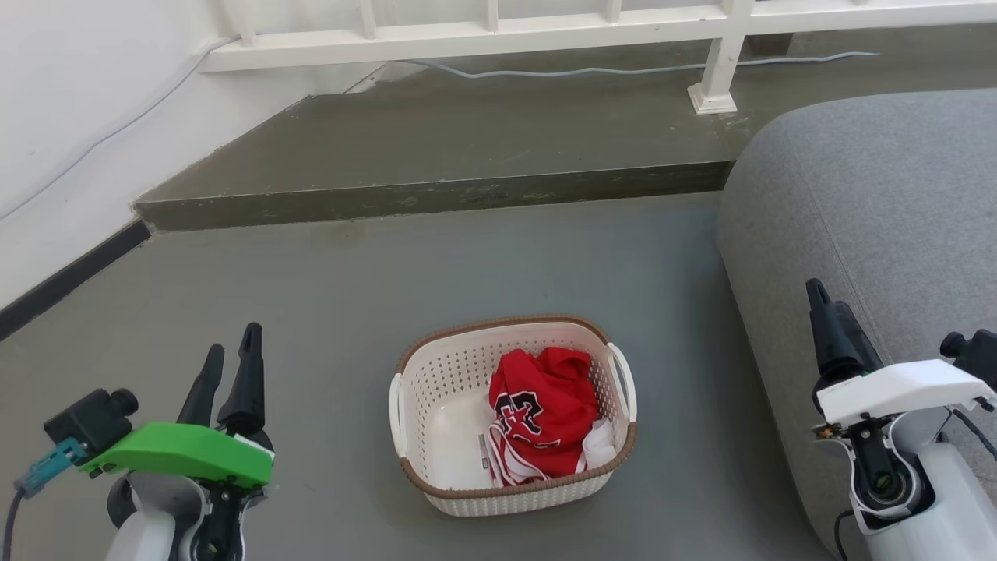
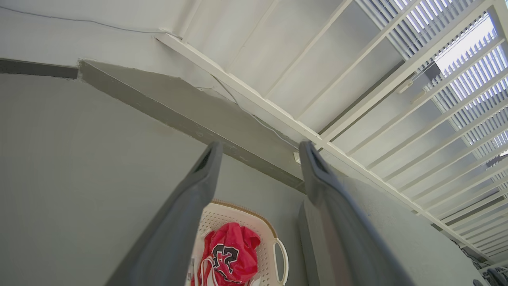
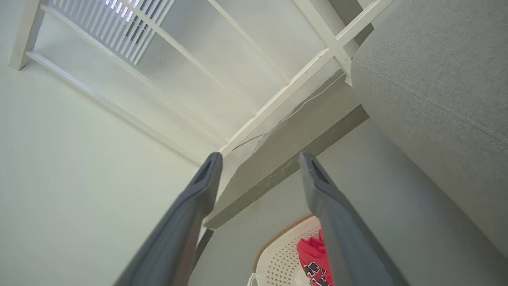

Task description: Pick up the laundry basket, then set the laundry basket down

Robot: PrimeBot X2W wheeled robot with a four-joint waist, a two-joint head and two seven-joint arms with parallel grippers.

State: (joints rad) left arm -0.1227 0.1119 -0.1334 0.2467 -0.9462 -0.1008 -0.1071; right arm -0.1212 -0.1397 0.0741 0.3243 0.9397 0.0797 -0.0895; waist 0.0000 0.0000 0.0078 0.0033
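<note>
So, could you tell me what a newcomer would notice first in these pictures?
The bright red shirt stands out first, bunched in the right half of the white basket on the grey floor, centre of the head view. Next comes the vivid green cover on the left gripper at lower left, its jaws open and clear of the basket. A large grey sofa takes up the right side.

laundry basket (image 1: 514,502): 1 counted | basket handles (image 1: 625,382): 2 counted | red garment (image 1: 545,405): 1 counted | tools: 2 counted, left tool (image 1: 233,343), right tool (image 3: 260,159) | grey sofa (image 1: 880,195): 1 counted
</note>
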